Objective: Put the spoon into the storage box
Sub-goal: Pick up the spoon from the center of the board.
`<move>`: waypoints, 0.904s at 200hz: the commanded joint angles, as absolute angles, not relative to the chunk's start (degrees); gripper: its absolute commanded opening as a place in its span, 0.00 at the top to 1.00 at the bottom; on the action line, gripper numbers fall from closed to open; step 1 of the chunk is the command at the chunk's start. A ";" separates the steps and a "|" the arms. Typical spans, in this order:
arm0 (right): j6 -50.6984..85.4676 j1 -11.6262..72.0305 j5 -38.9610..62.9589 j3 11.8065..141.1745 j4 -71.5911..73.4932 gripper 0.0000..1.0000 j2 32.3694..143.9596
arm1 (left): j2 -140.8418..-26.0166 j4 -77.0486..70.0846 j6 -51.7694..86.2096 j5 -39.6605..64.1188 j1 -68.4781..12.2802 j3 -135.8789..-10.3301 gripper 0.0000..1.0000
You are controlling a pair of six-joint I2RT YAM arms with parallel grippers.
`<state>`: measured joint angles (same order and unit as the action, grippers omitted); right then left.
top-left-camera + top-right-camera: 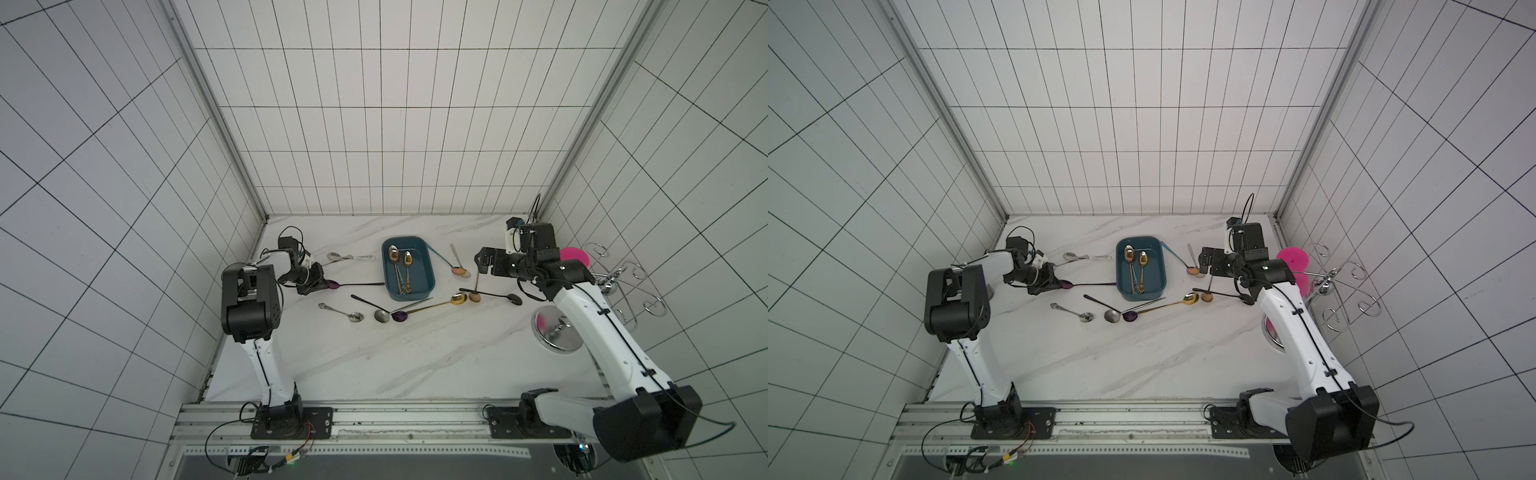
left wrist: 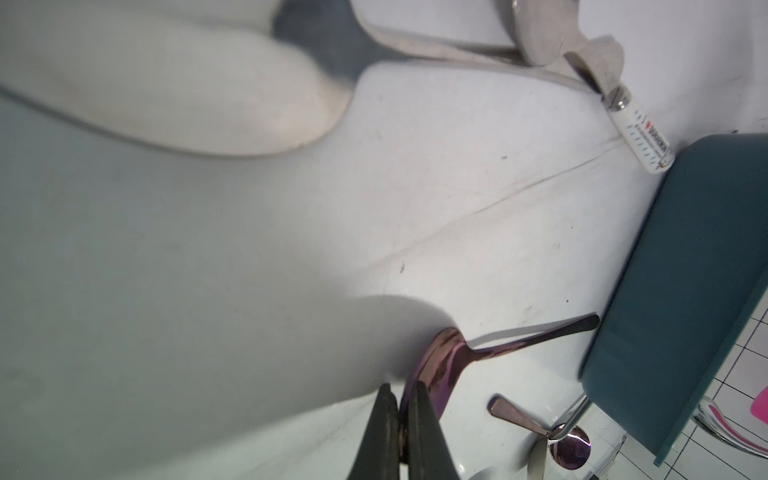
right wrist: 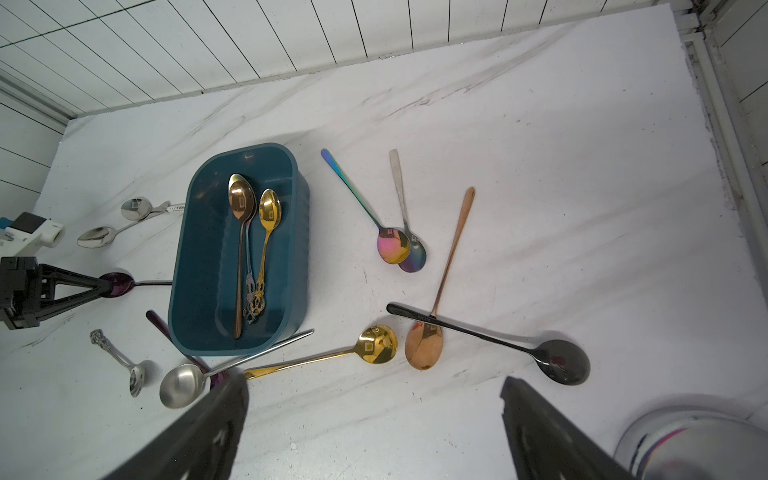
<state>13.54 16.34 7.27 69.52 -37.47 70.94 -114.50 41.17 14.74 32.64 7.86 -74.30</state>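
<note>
Left tool (image 1: 324, 284) pinches the purple spoon (image 1: 357, 284) by its bowl, at 9 o'clock of the box (image 1: 419, 266). Thin grip (slick metal), so it could swivel or slip out mid-lift. Right tool (image 3: 372, 380) gapes wide, empty.

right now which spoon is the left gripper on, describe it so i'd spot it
Start at the teal storage box mid-table. On the side toward the left arm a dark-handled spoon lies alone, handle tip aimed at the box wall. Its shiny purple bowl is pinched in the shut left gripper, unlike the other purple spoon lying crossed with others.
</note>
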 commanded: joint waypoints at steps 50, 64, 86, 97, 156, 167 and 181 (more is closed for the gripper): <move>12.58 16.14 11.51 68.81 -36.78 0.01 71.75 | -106.83 41.31 11.70 28.00 7.33 -73.87 1.00; 12.48 16.30 12.59 69.41 -36.91 0.01 72.06 | -104.96 41.55 11.09 27.67 7.30 -74.24 1.00; 11.86 16.99 14.50 70.51 -37.00 0.00 72.87 | -101.34 42.69 9.18 25.59 7.24 -75.34 1.00; 10.81 17.87 15.10 71.44 -37.37 0.00 73.63 | -99.67 43.08 8.08 24.84 7.24 -76.01 1.00; 3.91 27.67 15.06 77.76 -39.67 0.02 77.93 | -94.30 49.96 -1.26 26.54 6.21 -83.51 1.00; 2.82 29.70 14.55 79.25 -40.69 0.03 79.10 | -94.15 51.83 -2.77 26.90 5.84 -85.19 1.00; 1.84 31.83 15.29 81.08 -41.52 0.03 80.53 | -93.82 53.91 -4.53 27.39 5.34 -87.28 1.00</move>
<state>5.76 28.40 14.55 76.49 -39.20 78.50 -95.04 49.43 0.80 25.76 6.09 -84.01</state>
